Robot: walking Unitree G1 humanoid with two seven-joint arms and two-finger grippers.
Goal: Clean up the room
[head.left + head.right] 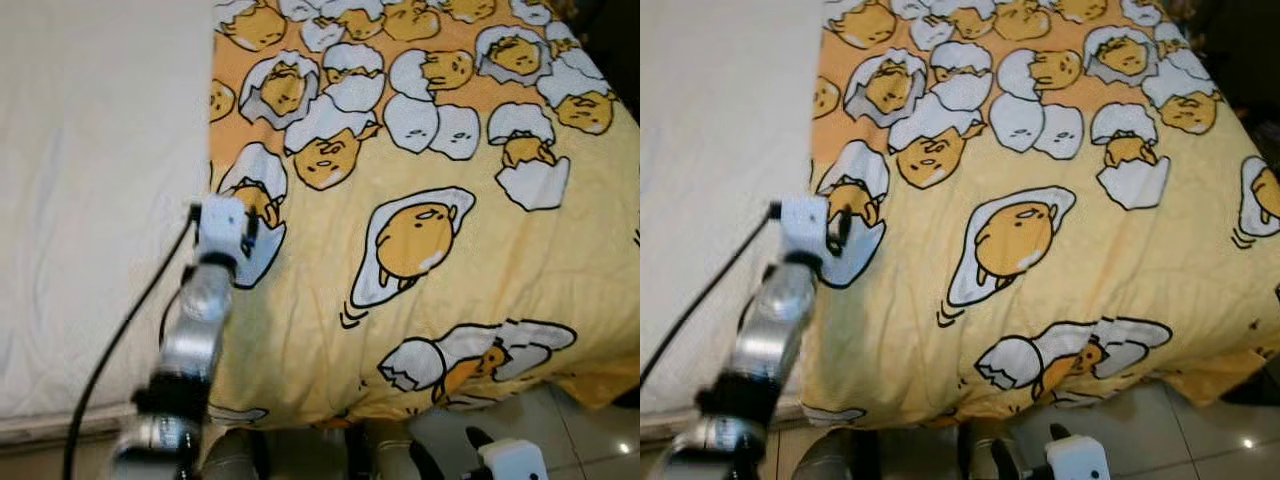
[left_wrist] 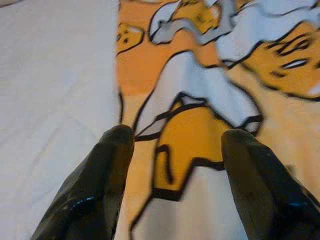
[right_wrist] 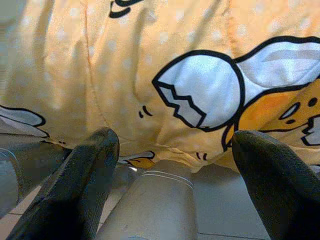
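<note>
One bed [image 1: 90,200] w/ a plain white sheet, bare on the robot's left half. One yellow blanket [image 1: 480,270] w/ cartoon egg prints covers the right half and hangs over the near edge toward the tiled floor [image 1: 560,420]. Its straight left edge runs away from the robot, right past the left gripper.

Left gripper [image 2: 177,137] is stretched out over the bed, right at that blanket edge: one black finger [image 2: 107,165] sits over the white sheet side, the other over the print, fingers apart w/ nothing between them. Can't tell if the tips touch the fabric. One black cable [image 1: 120,340] runs along the left arm [image 1: 195,330] to the white wrist block.

Right gripper [image 3: 175,142] is low, near the bed's front edge, below the hanging blanket hem; its 2 fingers [image 3: 85,175] are spread wide, holding nothing. Hem w/ a cracked-egg print is just ahead of the tips, apart from them. One grey rounded robot part [image 3: 155,205] shows between the fingers, over the tiles.
</note>
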